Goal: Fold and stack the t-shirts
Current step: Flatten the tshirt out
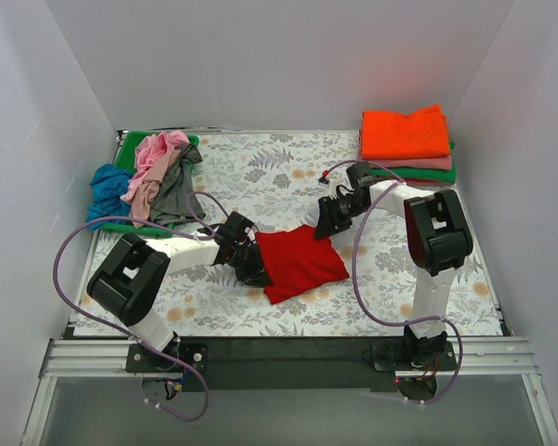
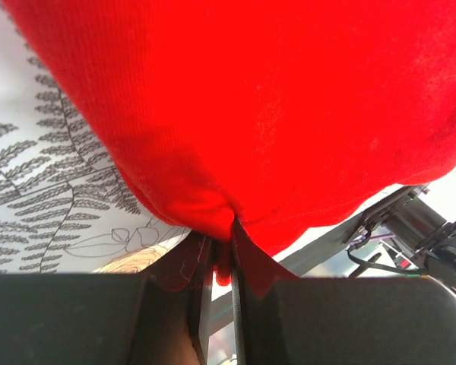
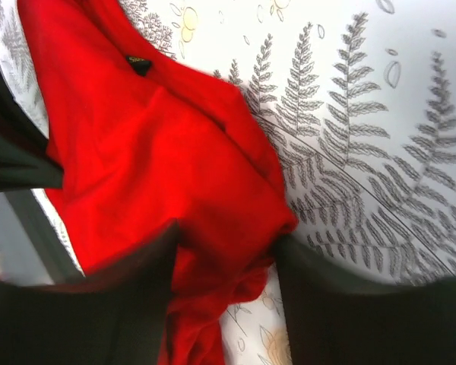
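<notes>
A bright red t-shirt (image 1: 298, 262) lies folded small in the middle of the floral tablecloth (image 1: 260, 172). My left gripper (image 1: 253, 265) is at the shirt's left edge. In the left wrist view it (image 2: 222, 243) is shut on a pinch of the red cloth (image 2: 273, 114). My right gripper (image 1: 333, 221) is at the shirt's far right corner. Its jaws (image 3: 226, 251) stand apart, straddling a bunched corner of the red cloth (image 3: 152, 152) that reaches both fingers.
A stack of folded shirts stands at the back right, orange (image 1: 405, 133) on top of pink and green. At the back left lies a loose pile with pink (image 1: 153, 158), grey (image 1: 175, 190), blue (image 1: 105, 189) and green cloth. White walls close in three sides.
</notes>
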`<state>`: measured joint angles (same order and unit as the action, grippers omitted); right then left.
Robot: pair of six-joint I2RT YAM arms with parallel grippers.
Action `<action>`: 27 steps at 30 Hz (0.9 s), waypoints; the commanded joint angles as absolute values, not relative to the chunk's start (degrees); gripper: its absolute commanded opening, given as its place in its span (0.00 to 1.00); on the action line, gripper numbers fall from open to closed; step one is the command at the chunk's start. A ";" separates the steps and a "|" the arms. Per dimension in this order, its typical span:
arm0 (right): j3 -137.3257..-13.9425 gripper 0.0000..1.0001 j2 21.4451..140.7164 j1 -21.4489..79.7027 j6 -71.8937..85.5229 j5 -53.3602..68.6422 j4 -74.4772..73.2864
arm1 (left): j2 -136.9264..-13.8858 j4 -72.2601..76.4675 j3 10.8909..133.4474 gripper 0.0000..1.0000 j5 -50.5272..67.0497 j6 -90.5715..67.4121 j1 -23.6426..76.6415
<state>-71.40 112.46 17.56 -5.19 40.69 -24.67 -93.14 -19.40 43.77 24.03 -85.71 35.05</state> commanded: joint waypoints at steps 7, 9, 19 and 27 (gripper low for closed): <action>-88.67 0.03 121.20 17.93 -8.25 40.01 -31.64 | -91.50 -25.22 41.66 0.07 20.74 -82.71 33.67; -92.63 0.02 121.55 17.93 -11.94 38.59 -31.20 | -91.49 -25.31 41.57 0.07 20.39 -82.44 32.96; -95.10 0.78 119.54 18.02 -18.54 36.13 -31.82 | -91.50 -24.35 41.92 0.12 20.30 -82.44 30.76; -91.94 0.96 121.45 18.28 -14.15 37.01 -31.90 | -89.13 -23.91 42.28 0.20 20.65 -82.44 30.32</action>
<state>-93.30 122.08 17.85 -15.90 36.60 -31.73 -91.77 -21.23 43.53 23.35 -83.74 30.81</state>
